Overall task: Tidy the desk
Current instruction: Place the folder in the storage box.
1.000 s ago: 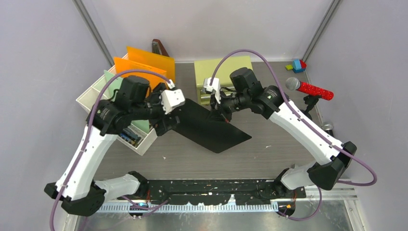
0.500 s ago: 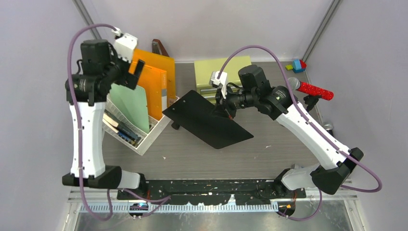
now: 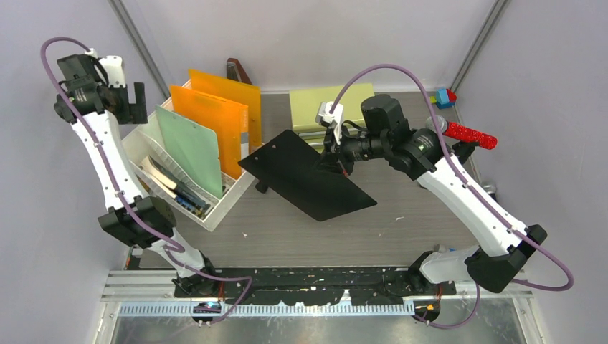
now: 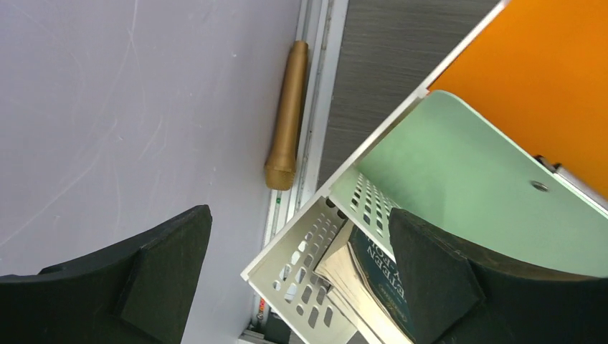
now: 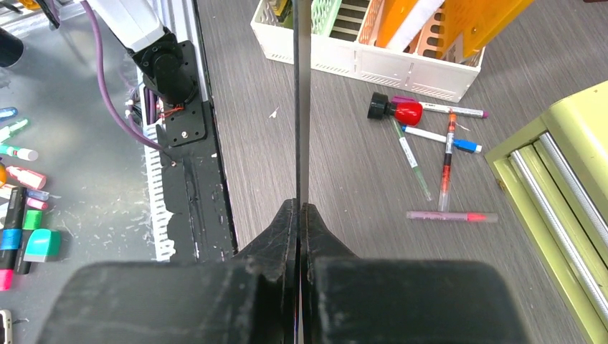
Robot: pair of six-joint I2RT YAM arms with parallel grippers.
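Note:
The desk (image 3: pixel 401 236) is a dark wood-grain top. My right gripper (image 3: pixel 337 154) is shut on the edge of a thin black board (image 3: pixel 308 175) and holds it tilted above the middle of the desk. In the right wrist view the board (image 5: pixel 302 107) is edge-on, pinched at my gripper (image 5: pixel 301 215). My left gripper (image 3: pixel 133 100) is open and empty, raised at the far left beside the white file organiser (image 3: pixel 215 208). In the left wrist view my gripper (image 4: pixel 297 265) hangs over the organiser's perforated end (image 4: pixel 301 251), with books inside.
The organiser holds a green folder (image 3: pixel 190 147) and orange folders (image 3: pixel 215 107). Several pens (image 5: pixel 430 143) lie on the desk under the board. A yellow-green drawer cabinet (image 3: pixel 323 107) stands at the back. A red microphone (image 3: pixel 466 132) is at the right, a gold microphone (image 4: pixel 285 122) by the left wall.
My left arm swung back to the far left. My right gripper still holds the board, lifted slightly.

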